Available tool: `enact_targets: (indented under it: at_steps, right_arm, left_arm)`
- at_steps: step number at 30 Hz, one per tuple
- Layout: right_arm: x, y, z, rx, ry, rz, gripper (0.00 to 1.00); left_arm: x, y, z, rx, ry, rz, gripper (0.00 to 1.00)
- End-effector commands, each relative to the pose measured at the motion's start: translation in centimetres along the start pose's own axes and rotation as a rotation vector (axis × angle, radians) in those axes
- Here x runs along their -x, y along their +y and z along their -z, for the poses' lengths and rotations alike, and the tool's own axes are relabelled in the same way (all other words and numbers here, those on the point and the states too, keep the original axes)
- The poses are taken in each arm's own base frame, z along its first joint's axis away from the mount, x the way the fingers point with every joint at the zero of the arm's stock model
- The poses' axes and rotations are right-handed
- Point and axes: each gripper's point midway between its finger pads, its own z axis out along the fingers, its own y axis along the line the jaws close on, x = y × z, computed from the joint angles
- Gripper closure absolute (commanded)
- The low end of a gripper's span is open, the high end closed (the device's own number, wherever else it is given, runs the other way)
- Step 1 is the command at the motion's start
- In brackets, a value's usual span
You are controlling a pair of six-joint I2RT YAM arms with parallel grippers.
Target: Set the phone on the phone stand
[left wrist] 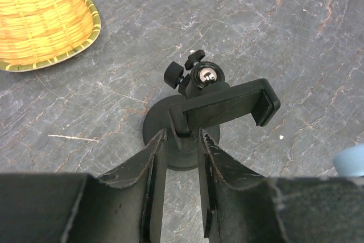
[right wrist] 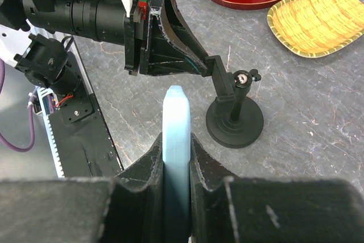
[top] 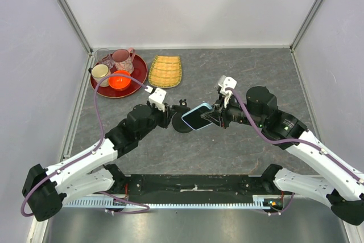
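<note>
The black phone stand [top: 180, 124] stands mid-table on its round disc base. My left gripper [top: 173, 113] is closing on one end of its clamp head [left wrist: 227, 103]; the fingertips [left wrist: 160, 143] flank the bracket's left end. My right gripper [top: 212, 118] is shut on the phone [top: 198, 116], black screen with a light blue edge, held tilted just right of the stand and well above the table. In the right wrist view the phone [right wrist: 175, 120] shows edge-on between the fingers, with the stand [right wrist: 234, 123] ahead to the right. A phone corner [left wrist: 351, 160] shows in the left wrist view.
A red round tray [top: 142, 72] at the back left holds an orange bowl [top: 119, 81], a pink pitcher [top: 122, 60] and cups. A woven bamboo tray [top: 165, 71] lies beside it. Grey walls enclose the table on three sides.
</note>
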Motion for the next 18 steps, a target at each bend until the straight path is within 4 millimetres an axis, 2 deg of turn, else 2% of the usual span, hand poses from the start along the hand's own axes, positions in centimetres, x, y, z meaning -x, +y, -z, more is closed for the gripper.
enact_targets:
  at_steps: [1,13,16,18]
  right_arm:
    - [3.6,0.8,0.7,0.026,-0.142,0.033,1.0]
    - [4.6,0.5,0.5,0.006,-0.147,0.034,1.0]
    - [4.5,0.2,0.2,-0.008,-0.139,0.029,1.0]
    - [4.4,-0.1,-0.1,-0.018,-0.133,0.024,1.0]
  left_arm:
    - [2.3,-0.3,-0.5,0.003,-0.085,0.035,0.67]
    - [2.1,-0.5,-1.0,-0.012,-0.076,-0.004,0.77]
    - [1.8,-0.4,-1.1,-0.011,-0.068,-0.02,0.83]
    - [1.7,-0.6,-1.1,-0.027,-0.06,-0.05,0.93]
